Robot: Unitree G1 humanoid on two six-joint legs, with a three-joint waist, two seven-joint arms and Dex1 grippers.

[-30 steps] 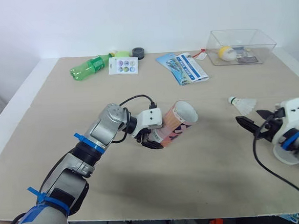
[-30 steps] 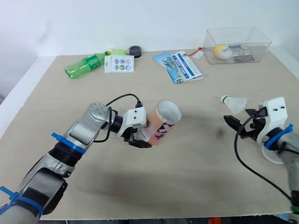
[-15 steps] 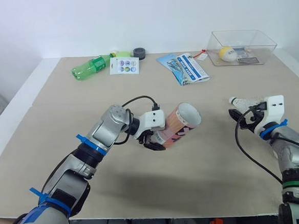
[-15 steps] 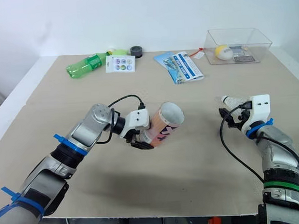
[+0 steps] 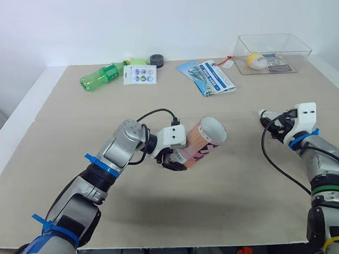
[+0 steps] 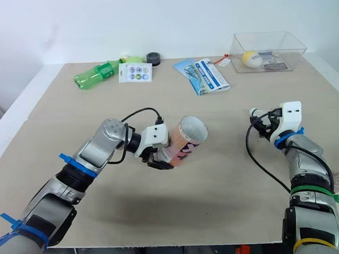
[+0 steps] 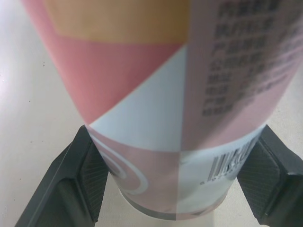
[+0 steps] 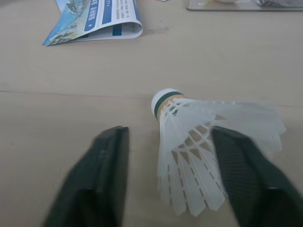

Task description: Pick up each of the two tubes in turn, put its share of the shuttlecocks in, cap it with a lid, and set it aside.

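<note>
Gripping a pink-and-orange shuttlecock tube (image 5: 202,139) near its closed base, the left end effector (image 5: 173,159) holds it tilted over the middle of the counter (image 5: 234,215), open mouth turned toward the robot's right. On that side the right end effector (image 8: 168,142) stands open — its fingers (image 8: 106,179) straddling the feather skirt of a white shuttlecock (image 8: 189,127) lying on the counter. The likely risk: closing across the skirt rather than the cork could crush feathers — or squeeze the light shuttlecock out sideways.
</note>
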